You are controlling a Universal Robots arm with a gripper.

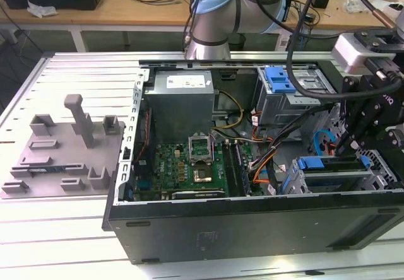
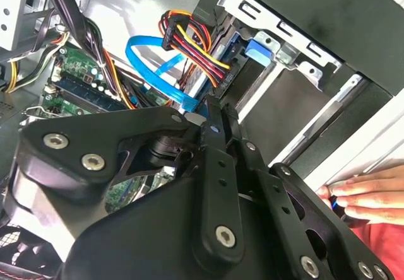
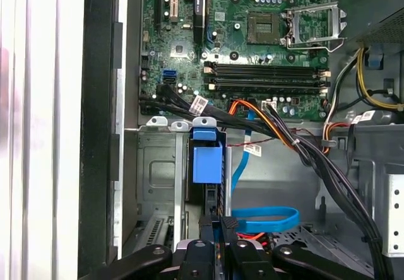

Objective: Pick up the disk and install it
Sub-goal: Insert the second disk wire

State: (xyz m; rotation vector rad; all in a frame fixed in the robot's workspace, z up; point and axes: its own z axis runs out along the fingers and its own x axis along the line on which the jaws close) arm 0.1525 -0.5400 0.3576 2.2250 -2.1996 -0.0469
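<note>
Gripper (image 1: 353, 142) is hanging at the exterior view's right end of the open PC case (image 1: 252, 229), w/ black fingers pointing down into the drive bay area. In the first wrist view the fingertips (image 3: 218, 226) are sitting close together, nearly shut, pinching the thin dark edge of the disk (image 3: 207, 166), which is standing on edge in the bay slot; its blue bracket tab is showing just above the fingers. In the second wrist view the gripper (image 2: 211, 113) is reaching twd the same slot, disk's blue bracket (image 2: 255, 46) sitting betw. the silver bay rails. In the exterior view the disk's blue bracket (image 1: 315, 163) is lying along the bay top, just beside the gripper. Blue SATA cable (image 3: 262, 220) is looping near the fingers. A person's hand (image 2: 369, 195) is just beyond the case edge. Motherboard (image 1: 189, 166) is sitting mid-case; grey fixture (image 1: 63, 154) is lying on the table, well apart at the exterior view's left.
</note>
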